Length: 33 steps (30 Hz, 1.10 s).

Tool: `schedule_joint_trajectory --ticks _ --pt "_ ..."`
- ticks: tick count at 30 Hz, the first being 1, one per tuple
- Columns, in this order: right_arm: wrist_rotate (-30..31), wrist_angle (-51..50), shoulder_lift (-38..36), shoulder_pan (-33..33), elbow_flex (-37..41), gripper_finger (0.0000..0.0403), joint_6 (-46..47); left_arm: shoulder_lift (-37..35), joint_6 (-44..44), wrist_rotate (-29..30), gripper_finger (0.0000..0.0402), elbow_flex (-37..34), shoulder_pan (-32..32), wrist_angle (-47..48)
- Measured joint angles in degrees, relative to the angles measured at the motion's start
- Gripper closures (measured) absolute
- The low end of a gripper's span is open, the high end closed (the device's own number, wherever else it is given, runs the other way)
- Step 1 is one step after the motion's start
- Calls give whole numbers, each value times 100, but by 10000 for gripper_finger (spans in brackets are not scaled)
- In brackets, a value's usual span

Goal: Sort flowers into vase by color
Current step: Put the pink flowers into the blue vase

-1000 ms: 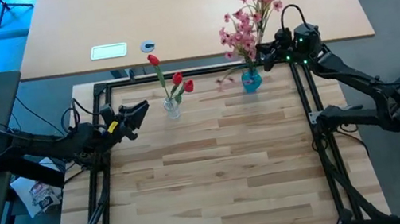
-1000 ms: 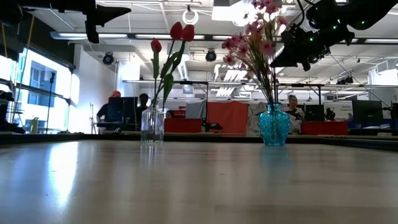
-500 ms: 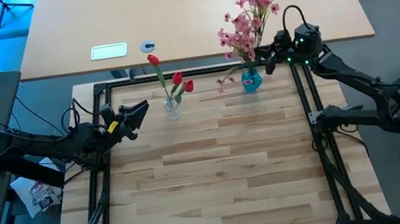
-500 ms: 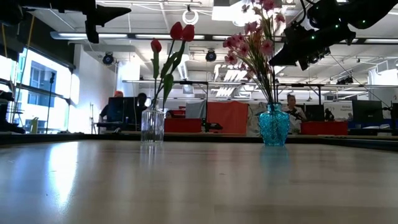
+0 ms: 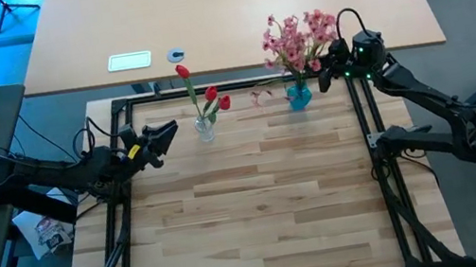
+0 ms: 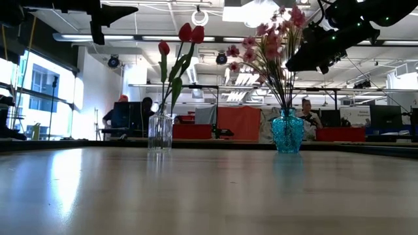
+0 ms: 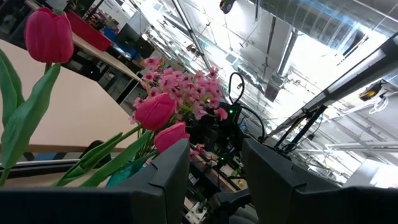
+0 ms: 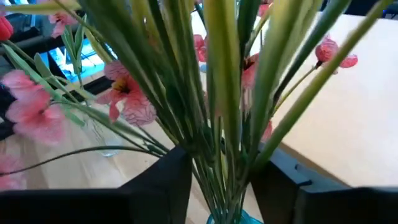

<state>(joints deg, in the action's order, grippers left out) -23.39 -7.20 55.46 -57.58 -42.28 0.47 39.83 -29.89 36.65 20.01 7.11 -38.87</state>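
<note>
Pink sprays upright in the blue vase, right tool around their stems

On the tabletop [image 5: 250, 208], pink flowers [image 5: 298, 40] stand in the blue vase [image 5: 299, 95]; right tool [image 8: 219, 163] straddles the stems, grip uncertain. Left tool [image 5: 164, 132] waits released beside the red tulips [image 5: 214, 101].

open-plan lab/office | monitors [image 6: 134, 112], seated person [image 6: 305, 112], exposed ceiling ducts [image 7: 292, 37]

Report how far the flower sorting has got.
Done: the red flowers stand in the clear vase and the pink flowers in the blue vase. In hand: the right gripper is at the pink stems. The left gripper waits open. No loose flowers show.
</note>
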Motion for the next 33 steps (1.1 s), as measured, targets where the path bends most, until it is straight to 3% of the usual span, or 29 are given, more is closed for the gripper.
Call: schedule_joint_trajectory --ticks 10,21,28,33 --pt "63 -691 0 0 0 224 -71 0 -6 -259 265 0 0 0" --pt "326 -771 -33 0 2 221 -47 0 9 -331 265 0 0 0" --pt "342 -1115 -504 -15 2 221 -87 0 15 -332 265 0 0 0" --pt "342 -2034 -957 -15 2 221 -229 2 170 -331 265 0 0 2"
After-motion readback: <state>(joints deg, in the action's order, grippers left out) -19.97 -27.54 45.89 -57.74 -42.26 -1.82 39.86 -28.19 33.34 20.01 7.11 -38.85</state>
